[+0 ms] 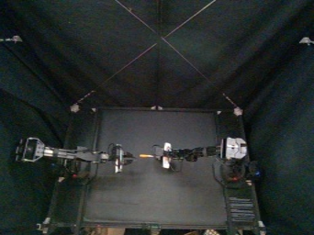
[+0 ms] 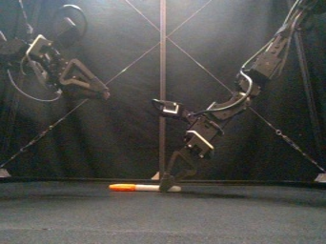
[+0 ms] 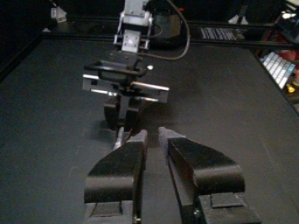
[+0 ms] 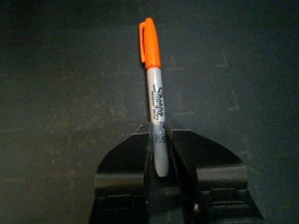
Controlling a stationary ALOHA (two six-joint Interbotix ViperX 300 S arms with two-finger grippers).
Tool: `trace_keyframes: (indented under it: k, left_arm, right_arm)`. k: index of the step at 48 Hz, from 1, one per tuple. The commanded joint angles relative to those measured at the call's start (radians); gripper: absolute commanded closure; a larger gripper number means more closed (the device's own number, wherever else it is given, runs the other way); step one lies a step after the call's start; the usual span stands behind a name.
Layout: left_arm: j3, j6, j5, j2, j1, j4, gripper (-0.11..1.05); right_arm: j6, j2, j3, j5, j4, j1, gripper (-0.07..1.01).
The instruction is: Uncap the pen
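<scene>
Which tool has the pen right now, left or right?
The right tool, shut on the pen by its grey barrel, orange cap sticking out free. The left tool is raised, apart from it, holding nothing.

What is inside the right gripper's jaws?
The pen, held by its grey barrel: the right gripper is shut on it. The orange cap sticks out clear of the jaws. The barrel's tail end shows past the jaws.

dim booth; light from overhead | pale glow on back curtain (image 2: 163, 57) | faint sheen on table (image 1: 160, 197)
</scene>
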Motion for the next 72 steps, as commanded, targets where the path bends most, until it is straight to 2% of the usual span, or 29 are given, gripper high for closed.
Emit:
trace_keyframes:
  k: [1, 7, 12, 15, 20, 27, 37, 45, 49, 62, 69, 72]
  left_arm:
    - [-0.064, 0.0046, 0.043, 0.049, 0.009, 0.017, 0.16]
    - [-0.100, 0.0046, 0.075, 0.094, 0.023, 0.037, 0.12]
    - [-0.118, 0.0046, 0.087, 0.117, 0.032, 0.040, 0.12]
    - [-0.132, 0.0046, 0.109, 0.138, 0.035, 0.041, 0.12]
    - [-0.164, 0.0046, 0.176, 0.187, 0.034, 0.057, 0.12]
    - [-0.207, 0.0031, 0.227, 0.252, 0.028, 0.058, 0.12]
    - [-0.221, 0.0015, 0.235, 0.279, 0.025, 0.055, 0.12]
    - [-0.224, 0.0015, 0.236, 0.319, 0.025, 0.028, 0.12]
    - [-0.229, 0.0015, 0.236, 0.336, 0.026, 0.025, 0.14]
    - [-0.233, 0.0015, 0.232, 0.307, 0.025, 0.025, 0.13]
    - [-0.233, 0.0000, 0.232, 0.321, 0.025, 0.021, 0.13]
    - [-0.239, 0.0000, 0.229, 0.328, 0.012, 0.017, 0.13]
  right_arm:
    - [0.003, -0.103, 0.011, 0.000, 0.002, 0.021, 0.42]
    - [0.003, -0.141, 0.034, 0.000, 0.002, 0.041, 0.42]
    - [0.003, -0.150, 0.048, -0.002, 0.002, 0.054, 0.42]
    - [0.003, -0.152, 0.051, 0.000, 0.002, 0.058, 0.42]
    - [0.003, -0.155, 0.049, 0.000, 0.002, 0.064, 0.42]
    - [0.003, -0.161, 0.051, 0.000, 0.003, 0.069, 0.42]
    - [0.002, -0.172, 0.060, -0.002, 0.003, 0.066, 0.42]
    - [0.002, -0.184, 0.060, -0.002, 0.000, 0.066, 0.42]
    - [0.002, -0.187, 0.060, -0.003, -0.002, 0.066, 0.42]
    - [0.002, -0.187, 0.069, -0.005, 0.002, 0.066, 0.42]
    - [0.002, -0.192, 0.066, -0.006, 0.002, 0.066, 0.42]
    - [0.002, -0.192, 0.064, -0.006, 0.000, 0.064, 0.42]
